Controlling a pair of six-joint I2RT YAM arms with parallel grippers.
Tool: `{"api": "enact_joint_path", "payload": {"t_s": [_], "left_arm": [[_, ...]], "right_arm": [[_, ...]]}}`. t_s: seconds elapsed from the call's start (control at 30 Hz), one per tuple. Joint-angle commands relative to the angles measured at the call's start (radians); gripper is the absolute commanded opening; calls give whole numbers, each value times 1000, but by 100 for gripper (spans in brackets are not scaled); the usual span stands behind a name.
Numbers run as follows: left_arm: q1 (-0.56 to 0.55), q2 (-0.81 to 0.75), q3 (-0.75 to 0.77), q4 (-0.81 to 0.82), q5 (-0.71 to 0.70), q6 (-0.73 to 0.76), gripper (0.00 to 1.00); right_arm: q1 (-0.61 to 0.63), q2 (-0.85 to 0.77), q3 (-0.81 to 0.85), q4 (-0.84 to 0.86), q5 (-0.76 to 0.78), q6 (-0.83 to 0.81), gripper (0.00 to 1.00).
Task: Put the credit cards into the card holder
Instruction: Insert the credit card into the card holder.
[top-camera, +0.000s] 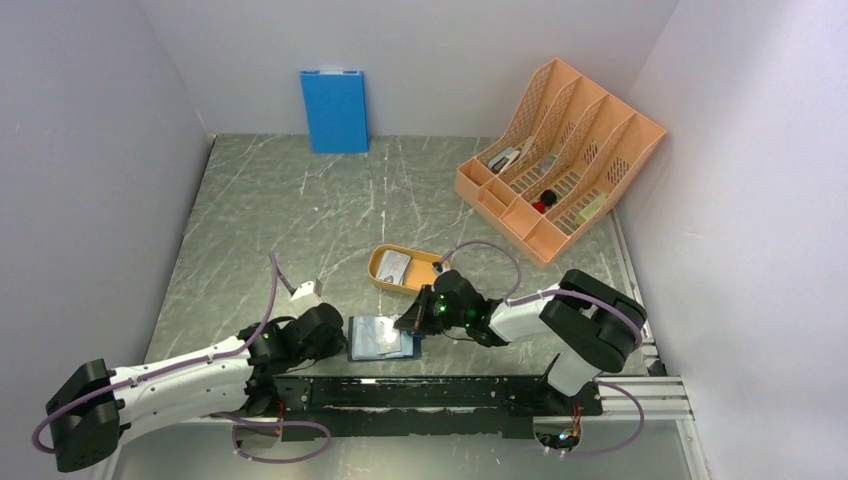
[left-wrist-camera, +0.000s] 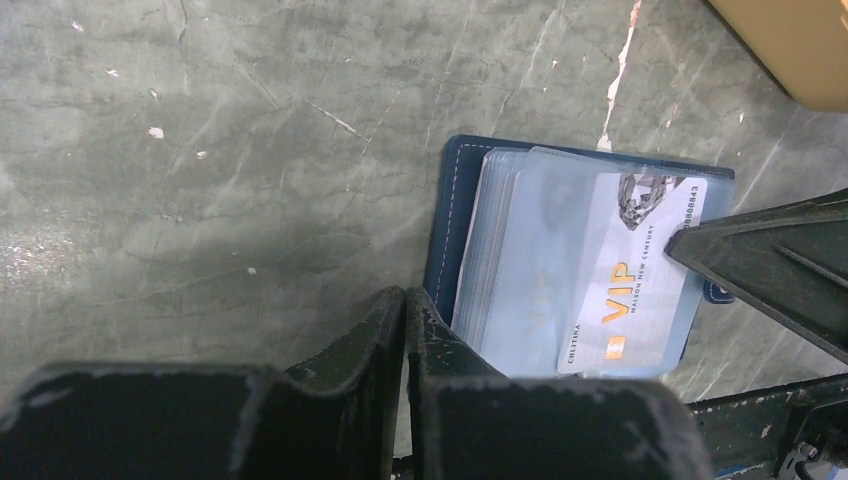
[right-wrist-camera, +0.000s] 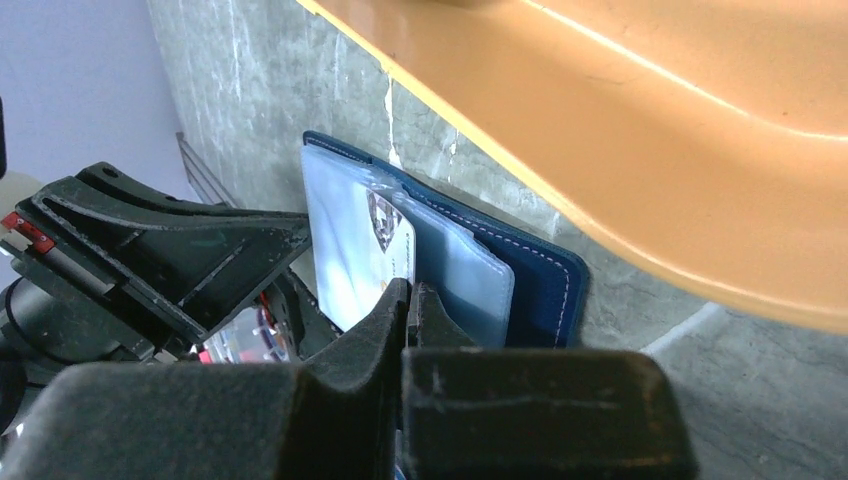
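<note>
Right pincer (right-wrist-camera: 408, 292) clamped on outer edge of credit card (left-wrist-camera: 625, 285), which sits half inside a clear pocket of card holder (left-wrist-camera: 448, 215), open flat on worktop (left-wrist-camera: 230, 170). Left pincer (left-wrist-camera: 405, 305), jaws together, presses holder's near corner, likely anchoring it against sliding.

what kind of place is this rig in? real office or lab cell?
Probably a lab test cell, not an office. Plain pale walls box in a marble-look table, the left arm and right arm mount on a rail at its near edge, and an orange file organizer looks like a prop.
</note>
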Motion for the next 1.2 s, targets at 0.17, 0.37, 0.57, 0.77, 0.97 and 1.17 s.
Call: {"api": "enact_joint_path", "payload": {"t_s": [0.17,0.37,0.57,0.77,0.97,1.17], "left_arm": [[-2,16,-42,-67,63,-7,12],[-2,13,-44,-68,66,-9,12],[-3,10,-47,-63,70,-11,12],[-2,17,-53,-51,79,-11,11],[-2,10,-58,-48,84,-12,10],[-2,5,-61,-44,86,-14,9]], "right_arm": [[9,-14,12,-77,91,-71,0],[22,-14,24,-88,101,-93,0],[33,-6,25,-76,101,-90,0],[49,11,10,-33,96,-47,0],[67,33,25,-15,84,-36,0],[93,51,57,-40,94,-41,0]]}}
